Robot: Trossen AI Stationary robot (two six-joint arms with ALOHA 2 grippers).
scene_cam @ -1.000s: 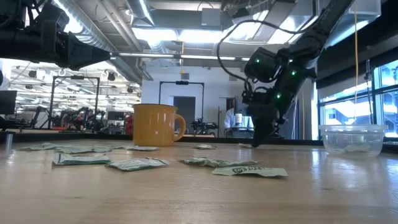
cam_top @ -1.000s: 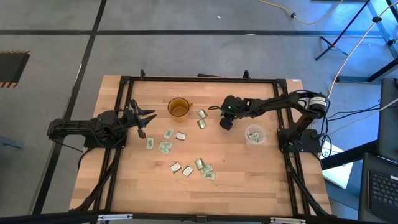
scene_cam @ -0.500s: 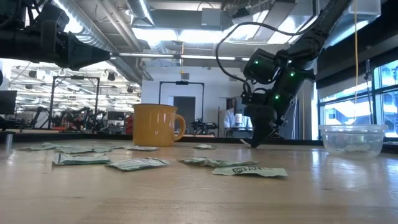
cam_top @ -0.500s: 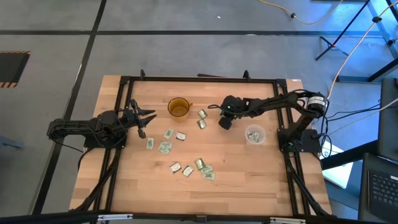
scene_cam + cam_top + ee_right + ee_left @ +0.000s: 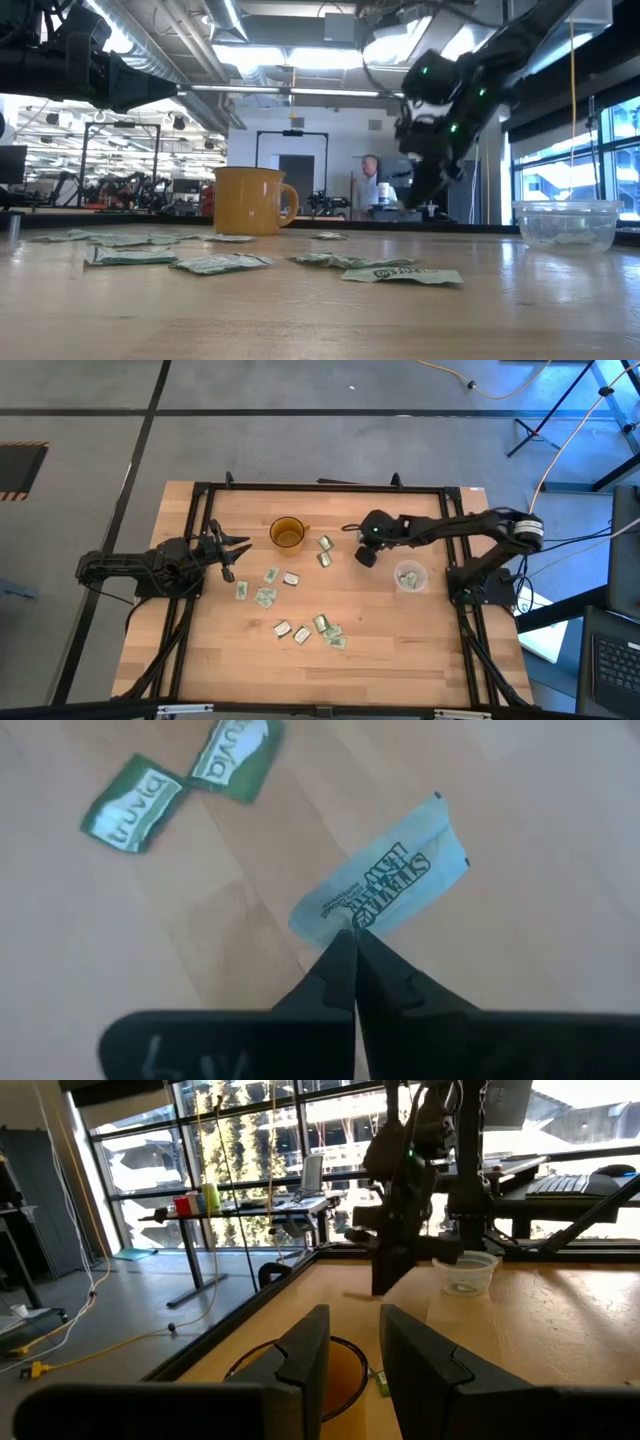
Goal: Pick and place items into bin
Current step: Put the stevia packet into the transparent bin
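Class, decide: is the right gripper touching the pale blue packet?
Touching. The right wrist view shows the right gripper shut, its fingertips pinching the edge of the pale blue packet above the wooden table.

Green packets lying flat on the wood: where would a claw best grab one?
Probably from straight above, pinching one short edge. Each green packet lies flat on the table, with no side to get under. The right gripper is shut on a pale packet that way, by its end.
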